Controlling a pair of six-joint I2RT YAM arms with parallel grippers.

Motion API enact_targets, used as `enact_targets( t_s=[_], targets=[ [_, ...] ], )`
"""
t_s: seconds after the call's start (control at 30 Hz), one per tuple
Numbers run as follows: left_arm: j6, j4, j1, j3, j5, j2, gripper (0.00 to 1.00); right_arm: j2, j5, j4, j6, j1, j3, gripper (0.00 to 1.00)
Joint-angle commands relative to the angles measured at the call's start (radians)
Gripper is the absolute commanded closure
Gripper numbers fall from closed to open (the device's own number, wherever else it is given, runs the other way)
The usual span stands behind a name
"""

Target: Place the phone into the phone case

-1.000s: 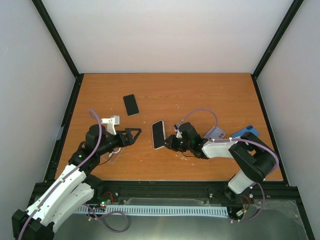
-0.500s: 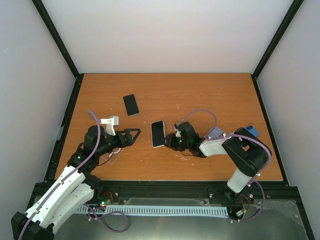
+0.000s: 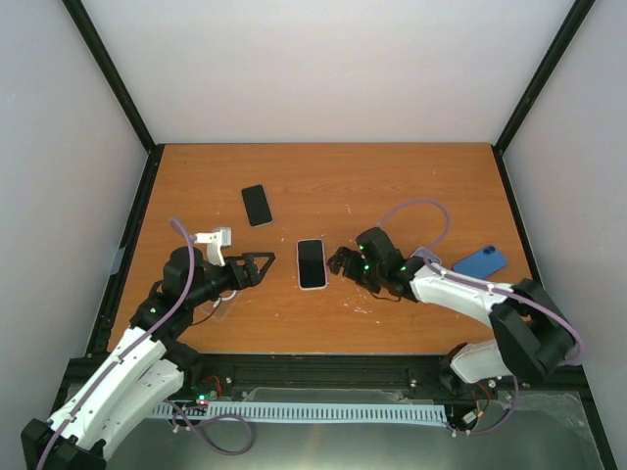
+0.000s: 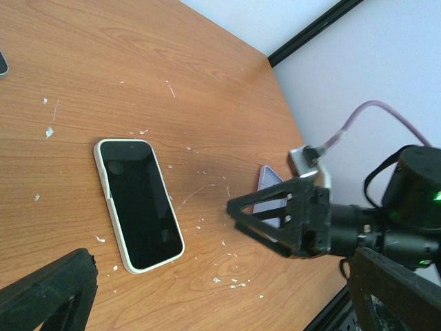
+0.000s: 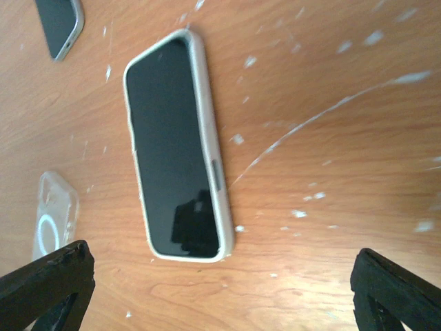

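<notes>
A black-screened phone point(image 3: 312, 263) lies flat, screen up, in the middle of the table, with a whitish phone case forming a rim around it. The left wrist view shows that phone point(image 4: 138, 203), and so does the right wrist view point(image 5: 179, 186). My right gripper point(image 3: 339, 262) stands open just right of the phone, apart from it; its fingertips point(image 5: 43, 281) frame bare wood near the phone's short end. To the phone's left, my left gripper point(image 3: 261, 264) is open and holds nothing, its fingers point(image 4: 48, 298) wide apart.
A second dark phone point(image 3: 257, 205) lies farther back on the left. A clear case point(image 5: 52, 222) lies near the left arm. A blue case point(image 3: 480, 261) and a lavender one point(image 3: 423, 257) sit behind the right arm. White flecks dot the wooden table point(image 3: 392, 186).
My right gripper has opened and let go of the phone. The phone still lies about flat. The right forearm has swung rightward. The left arm has not moved.
</notes>
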Motion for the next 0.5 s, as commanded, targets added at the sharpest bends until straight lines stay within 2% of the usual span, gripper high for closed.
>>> enact_targets(
  t_s=[0.0,0.13,0.27,0.47],
  targets=[
    [0.032,-0.020,-0.004,0.028,-0.007,-0.007,0.00,-0.093,0.197,-0.341,0.013,-0.063,0.060,0.00],
    [0.045,-0.028,-0.003,0.031,-0.007,0.001,0.01,-0.165,0.240,-0.460,0.022,-0.207,0.052,0.00],
    [0.050,-0.022,-0.003,0.029,-0.005,0.001,0.01,-0.148,0.331,-0.628,0.026,-0.369,0.086,0.00],
    [0.050,-0.003,-0.003,0.015,0.008,0.006,0.01,-0.091,0.396,-0.640,-0.053,-0.603,0.093,0.01]
  ],
)
